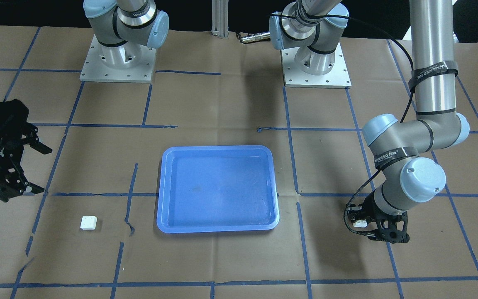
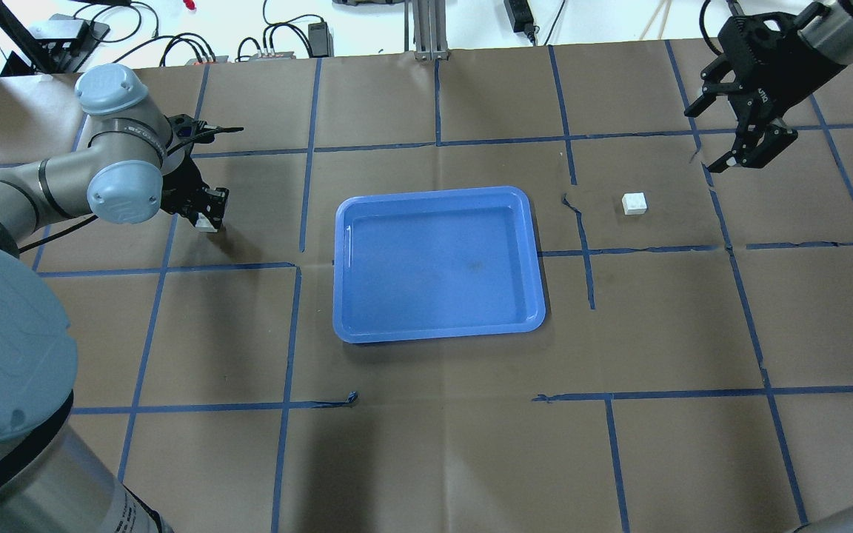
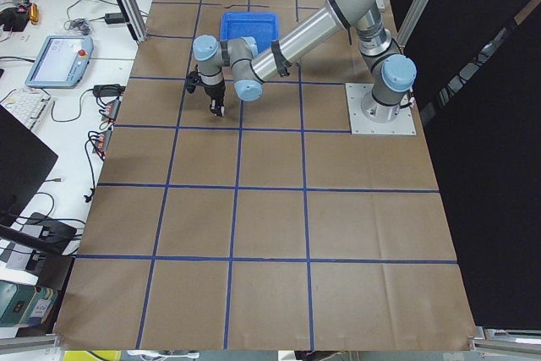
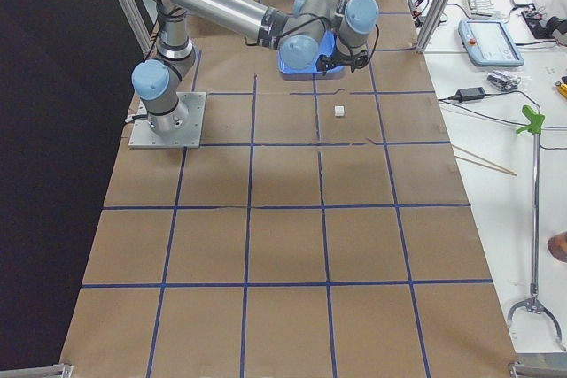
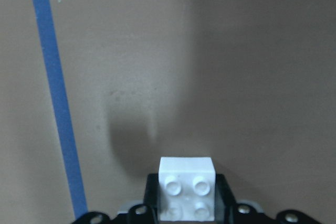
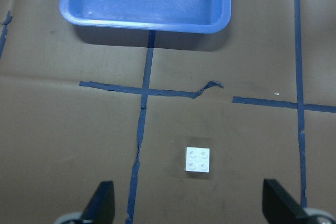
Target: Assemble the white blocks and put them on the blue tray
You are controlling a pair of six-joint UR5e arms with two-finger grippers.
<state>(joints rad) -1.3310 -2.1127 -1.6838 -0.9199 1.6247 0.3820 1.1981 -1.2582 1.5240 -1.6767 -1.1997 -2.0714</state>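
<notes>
Facing the robot, we see the tray [image 1: 218, 148] lying mid-desk [image 1: 230, 257]. Toward the desk's left end the left tool [image 1: 363, 226] hangs low, clamped on the held brick [image 1: 360, 223]. The loose brick [image 1: 89, 222] lies toward the right end, level with the tray's operator-side rim. The right tool [image 1: 40, 170] hovers with its fingers spread, nearer that end still and apart from the brick.

From overhead, the loose brick [image 2: 634, 203] sits between the tray [image 2: 434, 191] and the right tool [image 2: 704, 141], touching neither.

From the left end, the near arm's tool [image 3: 215, 106] points down at the desk; its grip cannot be judged here.

From the right end, the loose brick [image 4: 339, 111] lies just on our side of the tray.

On the left wrist, the held brick [image 5: 187, 187] sits studs toward the camera between two black fingers [image 5: 152, 195], beside a blue tape line [image 5: 55, 98].

On the right wrist, the loose brick [image 6: 198, 160] lies studs up between and ahead of wide-apart fingertips [image 6: 102, 203], with the tray [image 6: 147, 26] beyond.
</notes>
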